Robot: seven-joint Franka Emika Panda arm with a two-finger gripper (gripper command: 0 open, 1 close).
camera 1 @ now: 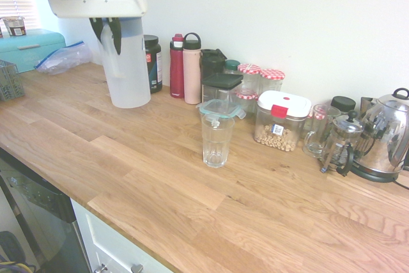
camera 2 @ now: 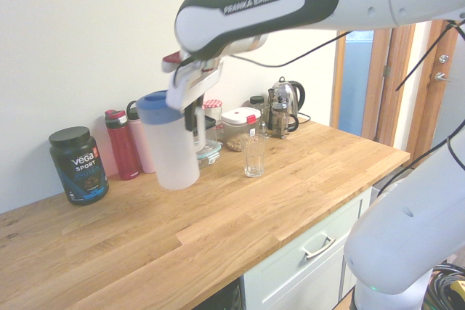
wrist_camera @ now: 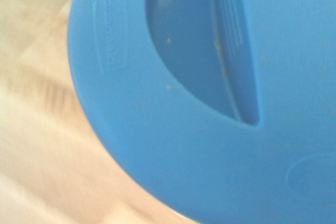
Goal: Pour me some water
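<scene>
Hanging from the robot's two-finger gripper (camera 1: 110,33), the tall translucent white plastic pitcher (camera 1: 126,68) with the round blue lid (camera 2: 154,102) is clear of the light wooden counter (camera 1: 160,171), its base above the boards near the counter's back edge. The dark fingers (camera 1: 115,35) are clenched on the pitcher's handle side, just under the rim, and the arm comes down onto it from above. The pitcher looks cloudy and tapers slightly toward its foot; in the second exterior view it hangs a little tilted. In the wrist view the blue lid fills most of the picture, with a sunken half-round recess and a raised maker's stamp, too blurred to read.

Near the pitcher, toward the middle of the counter, stands an empty clear ribbed drinking glass (camera 1: 217,140), upright and apart from it. Along the back edge by the wall are a black supplement tub (camera 2: 78,164), a red bottle (camera 1: 177,66), a pale pink bottle (camera 1: 192,68), jars with red checked lids (camera 1: 271,80) and a clear box with a white and red lid (camera 1: 282,120). Toward the counter's far end are a glass French press (camera 1: 340,145) and a shiny steel kettle (camera 1: 385,133).
</scene>
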